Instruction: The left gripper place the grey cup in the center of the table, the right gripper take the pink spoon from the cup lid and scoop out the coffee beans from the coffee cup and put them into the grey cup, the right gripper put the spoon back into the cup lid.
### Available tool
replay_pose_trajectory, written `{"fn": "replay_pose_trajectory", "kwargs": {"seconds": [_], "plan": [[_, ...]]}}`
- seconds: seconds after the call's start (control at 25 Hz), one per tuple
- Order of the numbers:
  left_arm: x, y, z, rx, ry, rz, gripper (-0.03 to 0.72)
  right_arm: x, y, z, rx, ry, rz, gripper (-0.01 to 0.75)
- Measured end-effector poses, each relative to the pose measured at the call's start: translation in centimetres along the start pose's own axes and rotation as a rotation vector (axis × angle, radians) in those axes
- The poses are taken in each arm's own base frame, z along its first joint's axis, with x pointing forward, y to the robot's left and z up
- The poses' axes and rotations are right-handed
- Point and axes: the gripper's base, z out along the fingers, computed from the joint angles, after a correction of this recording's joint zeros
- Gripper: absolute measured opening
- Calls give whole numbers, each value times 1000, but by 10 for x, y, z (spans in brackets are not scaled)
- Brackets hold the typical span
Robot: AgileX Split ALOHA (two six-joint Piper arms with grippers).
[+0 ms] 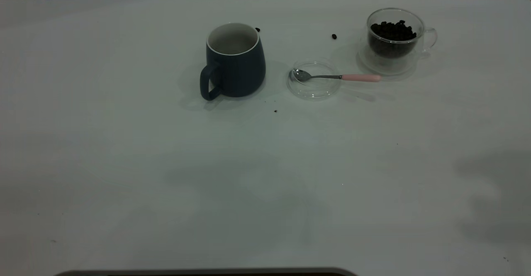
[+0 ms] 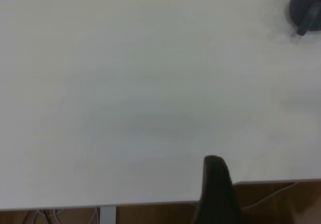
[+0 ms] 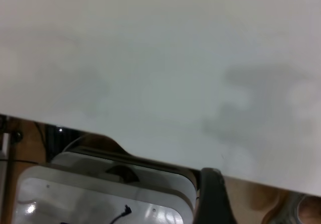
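The grey cup [image 1: 234, 62] stands upright near the table's far middle, handle toward the front left; the left wrist view catches it far off [image 2: 307, 8]. To its right lies the clear cup lid [image 1: 314, 86]. The pink spoon [image 1: 336, 76] rests with its bowl in the lid and its pink handle sticking out to the right. At the far right stands the glass coffee cup [image 1: 394, 39], holding coffee beans [image 1: 392, 33]. No arm appears in the exterior view. My left gripper [image 2: 215, 194] and my right gripper [image 3: 213, 196] each show only as a dark tip at the table's near edge, far from everything.
Loose beans lie on the table [image 1: 124, 164] behind the grey cup [image 1: 257, 29] and left of the coffee cup [image 1: 334, 36]. A dark speck [image 1: 275, 111] sits in front of the grey cup. A white box [image 3: 100, 194] shows below the table edge.
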Motion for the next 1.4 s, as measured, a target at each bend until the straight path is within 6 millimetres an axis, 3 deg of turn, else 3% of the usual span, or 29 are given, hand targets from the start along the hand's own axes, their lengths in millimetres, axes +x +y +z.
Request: {"fn": "replay_pose_trajectory", "kwargs": {"seconds": [0.2,0.4,0.56,0.8,1.04,1.24,1.4], "plan": [[0,0,0,0,0,-1,567,65,1,-11,68,-37,-35,573],[0,0,0,0,0,-1,567,133,-1,-9,143,-128,-68,573],[0,0,0,0,0,-1,567,167,2,-15,175,-327,-90,573],[0,0,0,0,0,-1,567,191,5,-27,200,-465,-103,573],[0,0,0,0,0,-1,567,195,4,-27,195,-453,-68,573],[0,0,0,0,0,0,567,202,5,-30,197,-544,-57,573],[0,0,0,0,0,2,567,212,6,-20,184,-587,-45,573]]}}
